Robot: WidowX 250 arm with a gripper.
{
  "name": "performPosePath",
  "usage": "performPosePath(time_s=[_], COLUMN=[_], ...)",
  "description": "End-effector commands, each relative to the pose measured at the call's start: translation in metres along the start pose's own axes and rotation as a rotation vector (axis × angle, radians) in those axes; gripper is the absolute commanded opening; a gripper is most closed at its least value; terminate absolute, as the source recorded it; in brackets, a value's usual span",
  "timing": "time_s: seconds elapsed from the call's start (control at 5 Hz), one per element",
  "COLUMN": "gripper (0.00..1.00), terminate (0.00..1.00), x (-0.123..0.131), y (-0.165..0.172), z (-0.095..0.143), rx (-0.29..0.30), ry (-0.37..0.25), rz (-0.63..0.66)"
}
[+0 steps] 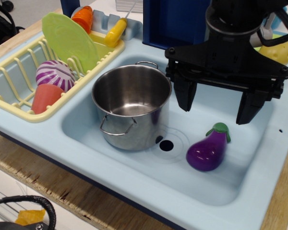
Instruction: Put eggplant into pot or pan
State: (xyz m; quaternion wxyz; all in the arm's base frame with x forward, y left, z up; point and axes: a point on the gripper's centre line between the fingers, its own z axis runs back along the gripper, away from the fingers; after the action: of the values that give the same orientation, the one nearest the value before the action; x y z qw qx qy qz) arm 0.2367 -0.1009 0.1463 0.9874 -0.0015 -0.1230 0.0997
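Note:
The purple eggplant (209,149) with its green stem cap lies on the floor of the light-blue toy sink (134,175), right of the drain. The shiny steel pot (129,103) stands upright and empty in the sink's left half, with a wire handle at front and back. My black gripper (216,103) hangs open above the sink, its two fingers spread wide, just above and behind the eggplant and to the right of the pot. It holds nothing.
A yellow dish rack (19,76) at left holds a green plate (69,40), a purple-and-white striped bowl (55,74) and an orange cup (45,98). A yellow-handled utensil (116,31) and a blue box (175,21) stand behind. A yellow toy (277,51) sits at right.

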Motion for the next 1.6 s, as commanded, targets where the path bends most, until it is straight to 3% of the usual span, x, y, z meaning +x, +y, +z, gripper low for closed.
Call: performPosePath(time_s=[0.0,0.2,0.6,1.4], gripper=[1.00,1.00,1.00,1.00], terminate=[0.00,0.00,0.00,0.00], x=[0.000,-0.001,-0.002,-0.005], y=[0.000,-0.004,-0.005,0.004], z=[0.000,-0.004,-0.020,-0.062], rx=[0.000,0.016,-0.022,-0.008], ry=[0.000,0.021,0.067,0.191], rz=[0.000,0.089,0.231,0.287])
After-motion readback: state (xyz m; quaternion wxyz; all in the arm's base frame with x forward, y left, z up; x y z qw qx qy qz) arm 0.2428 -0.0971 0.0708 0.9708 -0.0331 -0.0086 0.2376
